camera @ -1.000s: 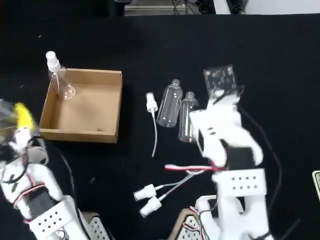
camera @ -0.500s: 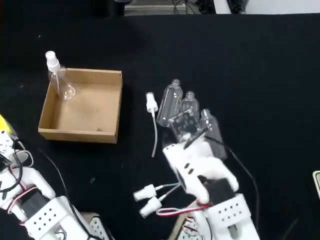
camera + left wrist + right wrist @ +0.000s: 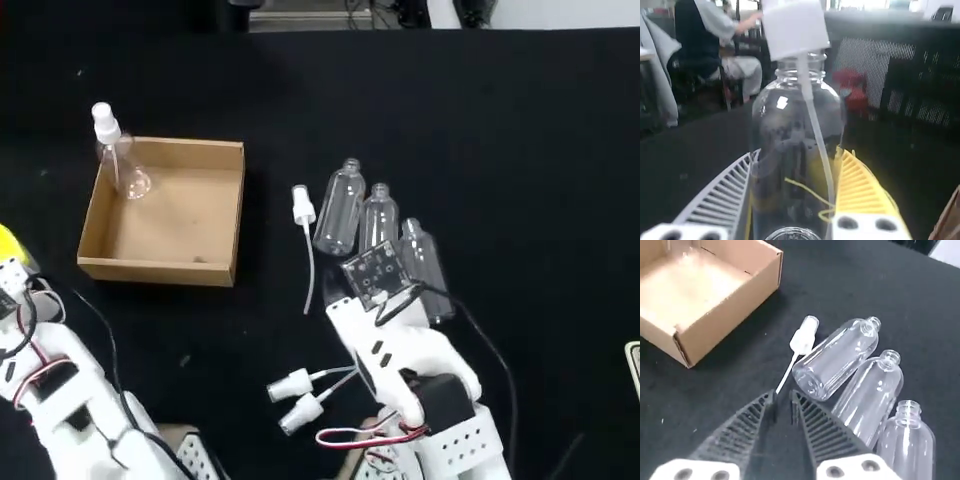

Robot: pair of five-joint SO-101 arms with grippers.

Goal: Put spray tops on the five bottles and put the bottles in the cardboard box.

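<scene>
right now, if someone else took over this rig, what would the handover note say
Left gripper: shut on a bottle with a top on its neck, not yet boxed.
Right gripper: jaws barely apart, empty, over the table.
Box: one capped bottle stands in a far corner.
Three bare bottles lie side by side. Three loose tops: one beside them, two nearer the arms.
Done: one boxed.
Left: box the held one, then cap and box three.
</scene>
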